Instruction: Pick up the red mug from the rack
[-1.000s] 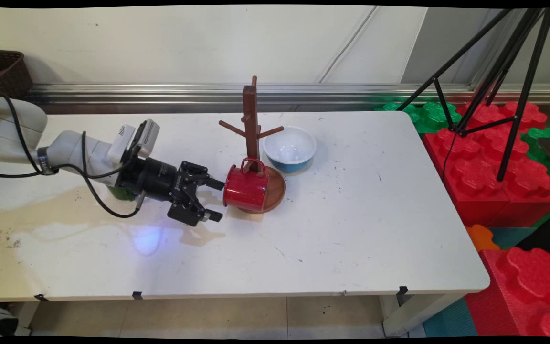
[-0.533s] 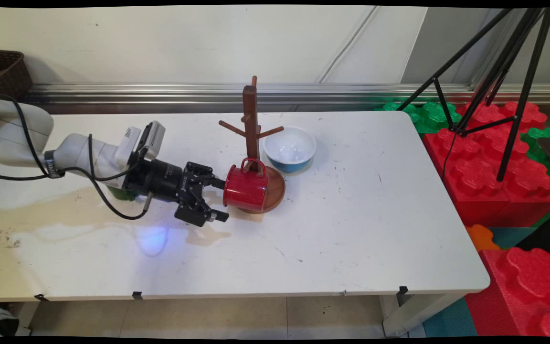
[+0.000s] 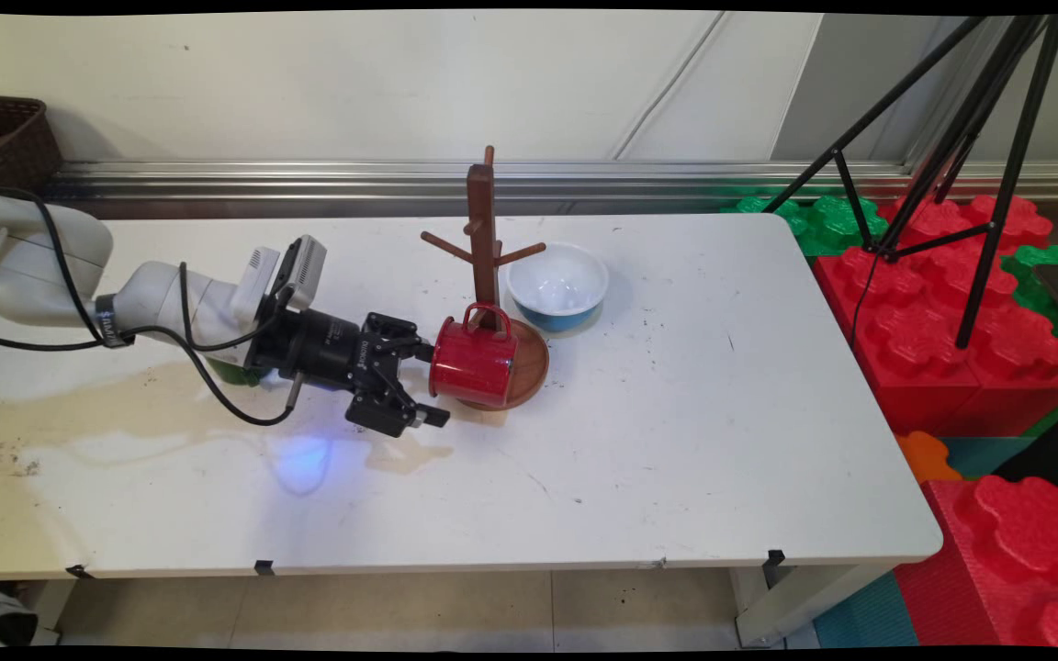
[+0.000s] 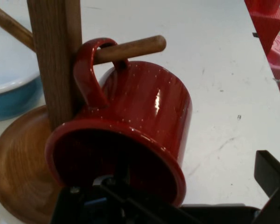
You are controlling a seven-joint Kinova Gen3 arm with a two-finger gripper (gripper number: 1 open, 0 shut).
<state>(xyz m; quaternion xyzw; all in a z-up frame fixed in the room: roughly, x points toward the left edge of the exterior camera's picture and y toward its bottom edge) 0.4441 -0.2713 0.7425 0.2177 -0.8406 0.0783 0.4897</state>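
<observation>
Judging from both views, you have the red mug [image 3: 476, 363] hanging on the wooden mug tree [image 3: 481, 220], which stands near the middle of the white table [image 3: 676, 413]. In the hand view a low peg [image 4: 135, 46] passes right through the loop of the handle [image 4: 86, 70], so the hang itself looks done. The mug tips on its side, with its open mouth turned toward your arm and its body against the post above the round base [image 3: 534, 363]. Whether it rests on that base you cannot tell. Your gripper [image 3: 431, 384] lies low and tilted downward at the mug's mouth, with the jaws spread wide and clamped on nothing. One finger is at or just inside the rim, and the other finger [image 4: 270, 175] stands clear of the mug's outer wall, over bare table. By my reading, all that remains on your side is an arm close against a mug it has no grip on. The mug is glossy red enamel with fine pale speckles, a dark interior, a rolled rim and a thick loop handle, and shows no damage. A white bowl [image 3: 557, 285] with a blue outside sits just behind the base.
</observation>
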